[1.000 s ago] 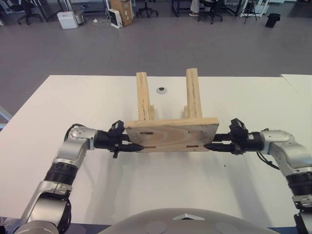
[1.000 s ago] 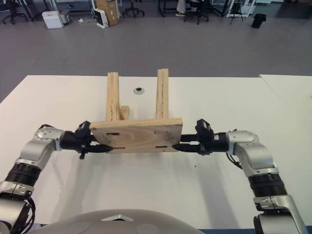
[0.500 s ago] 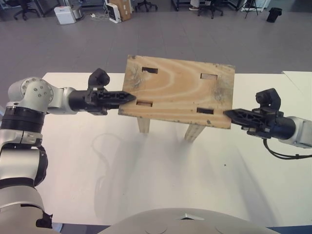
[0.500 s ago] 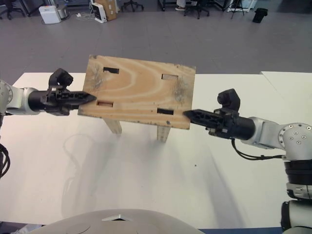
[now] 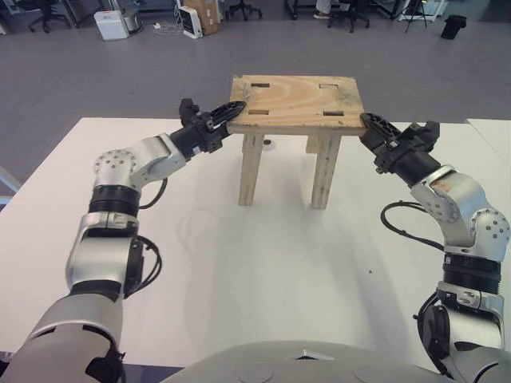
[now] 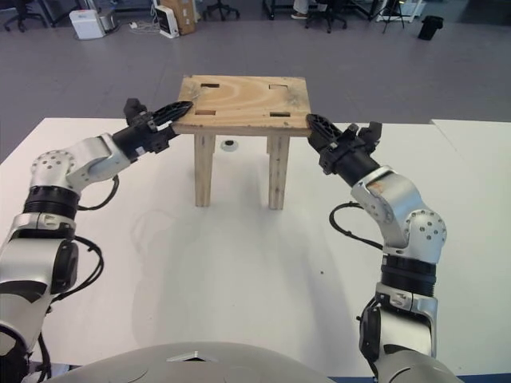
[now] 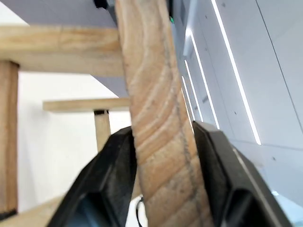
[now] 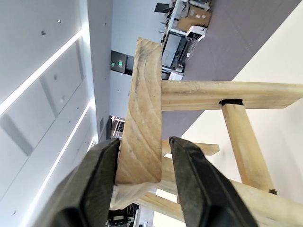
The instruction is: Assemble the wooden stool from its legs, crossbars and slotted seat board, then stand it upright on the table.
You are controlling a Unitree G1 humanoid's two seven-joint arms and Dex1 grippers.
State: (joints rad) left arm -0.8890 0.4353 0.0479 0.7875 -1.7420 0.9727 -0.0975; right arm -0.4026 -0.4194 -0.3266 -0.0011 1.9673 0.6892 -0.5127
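The assembled wooden stool (image 5: 291, 148) stands upright on the white table (image 5: 239, 271), its legs down and its slotted seat board (image 5: 295, 94) on top. My left gripper (image 5: 231, 109) is shut on the seat board's left edge, and the left wrist view has the board's end grain (image 7: 161, 142) between my two black fingers (image 7: 106, 184). My right gripper (image 5: 372, 125) is shut on the seat board's right edge; the board edge (image 8: 142, 127) sits between its fingers (image 8: 97, 179) in the right wrist view. Crossbars (image 8: 227, 94) join the legs under the seat.
A small round grommet (image 6: 230, 145) sits in the table behind the stool. The table's near half is bare white surface. Beyond the far edge is grey floor with chairs and boxes.
Both grippers turned the stool from lying on its side, lifted it and set it upright with its legs on the table. They kept hold of the seat board throughout.
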